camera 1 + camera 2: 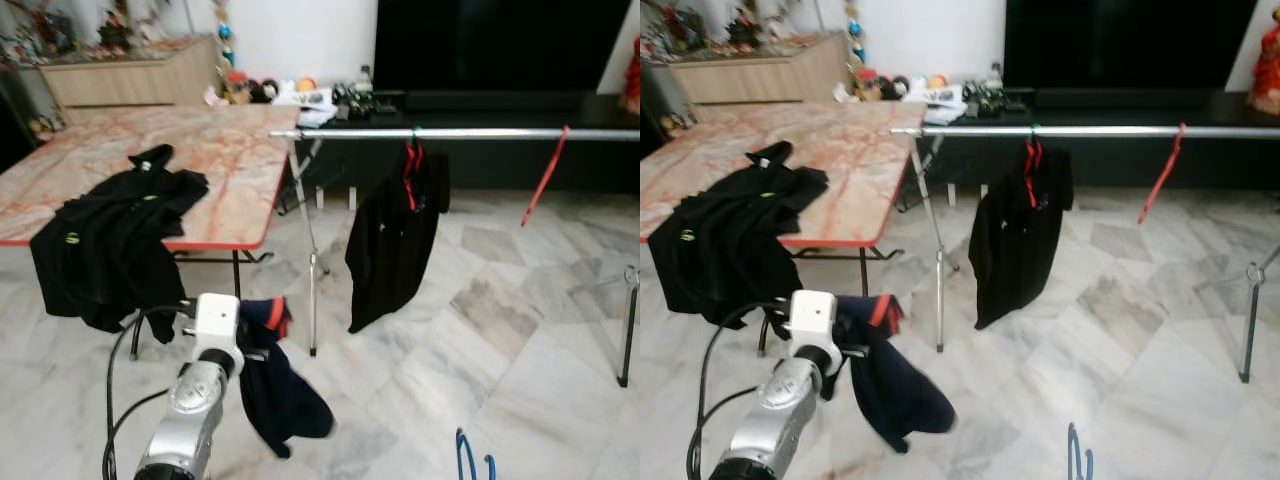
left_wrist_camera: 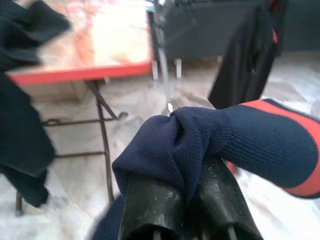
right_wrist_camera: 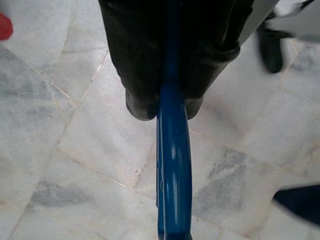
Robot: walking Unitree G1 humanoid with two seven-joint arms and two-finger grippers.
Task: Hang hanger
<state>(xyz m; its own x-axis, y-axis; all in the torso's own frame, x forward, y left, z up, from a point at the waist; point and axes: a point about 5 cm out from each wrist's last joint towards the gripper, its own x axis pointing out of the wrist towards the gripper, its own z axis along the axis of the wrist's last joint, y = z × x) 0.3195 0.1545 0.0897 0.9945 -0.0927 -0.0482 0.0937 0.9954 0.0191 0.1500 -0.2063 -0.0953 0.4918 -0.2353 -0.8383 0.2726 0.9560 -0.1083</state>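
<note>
I read the left gripper (image 2: 185,200) as clamped on a navy shirt (image 1: 275,390) with an orange-red collar; the cloth bunches over both black fingers (image 2: 150,207) and hangs toward the marble floor (image 1: 480,330), beside the marble-top table (image 1: 200,150). The right gripper (image 3: 165,102) is closed on a blue hanger (image 3: 172,165), which runs out between its fingertips above the floor. The silver rail (image 1: 480,133) stands well apart, already carrying a black shirt (image 1: 390,240) and a red hanger (image 1: 545,175).

Shirt (image 2: 210,145) is navy knit cloth, matt; hanger (image 3: 173,165) is glossy blue plastic; rail (image 1: 450,133) is shiny metal; floor (image 1: 500,330) is polished marble; surface (image 1: 220,160) looks marbled, smooth.
</note>
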